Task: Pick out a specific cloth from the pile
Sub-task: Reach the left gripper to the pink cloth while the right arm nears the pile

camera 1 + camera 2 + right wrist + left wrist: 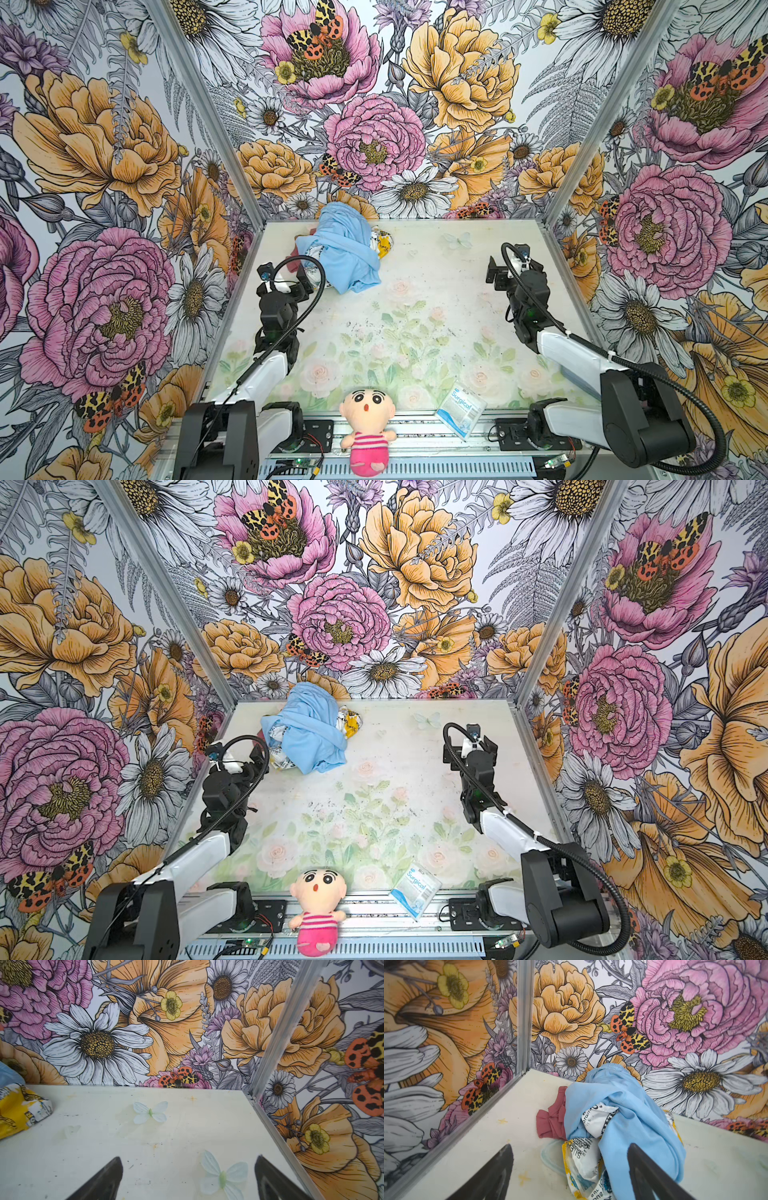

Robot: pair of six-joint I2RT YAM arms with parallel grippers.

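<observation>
The pile (345,253) lies at the table's back left, near the corner. A large light blue cloth (623,1109) drapes over a white cloth with yellow print (583,1167). The dusty-rose cloth (550,1124) pokes out from under the blue one on the side toward the left wall, also visible in both top views (296,248) (261,734). My left gripper (570,1145) is open high above the table, short of the pile, one finger over bare table, the other in front of the blue cloth; nothing is held. My right gripper (188,1157) hangs open over bare table at the right.
The back wall and its metal corner post (525,1022) stand close behind the pile. A plush doll (368,428) and a surgical packet (460,409) lie at the table's front edge. Pale butterflies (150,1112) are printed on the tabletop.
</observation>
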